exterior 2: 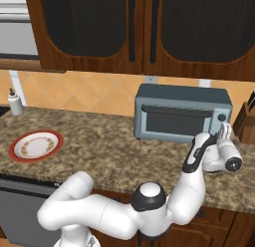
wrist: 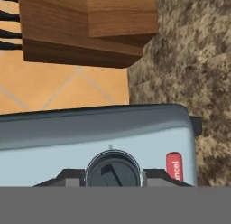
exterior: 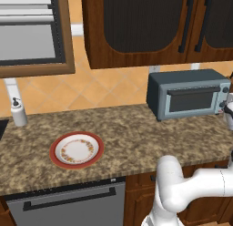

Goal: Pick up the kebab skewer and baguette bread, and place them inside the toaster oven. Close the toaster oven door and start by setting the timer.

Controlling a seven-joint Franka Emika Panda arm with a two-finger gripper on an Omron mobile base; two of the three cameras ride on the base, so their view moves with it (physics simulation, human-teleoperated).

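Note:
The grey-blue toaster oven (exterior: 186, 95) (exterior 2: 182, 114) stands at the back right of the counter. The toaster oven door (exterior: 191, 101) (exterior 2: 172, 122) is closed, its bar handle along the top. My gripper (exterior 2: 225, 132) (wrist: 113, 175) is at the oven's right-hand knob panel (wrist: 90, 133). In the hand view its two dark fingertips (wrist: 67, 175) sit tight on either side of a round dark knob (wrist: 113, 170). The kebab skewer and baguette bread are hidden from view.
A red-rimmed plate (exterior: 76, 150) (exterior 2: 36, 145) lies bare on the counter at the left. A wooden knife block (exterior 2: 245, 122) (wrist: 85, 29) stands just right of the oven. A soap dispenser (exterior: 18, 112) is at the far left. A red cancel button (wrist: 174, 166) sits beside the knob.

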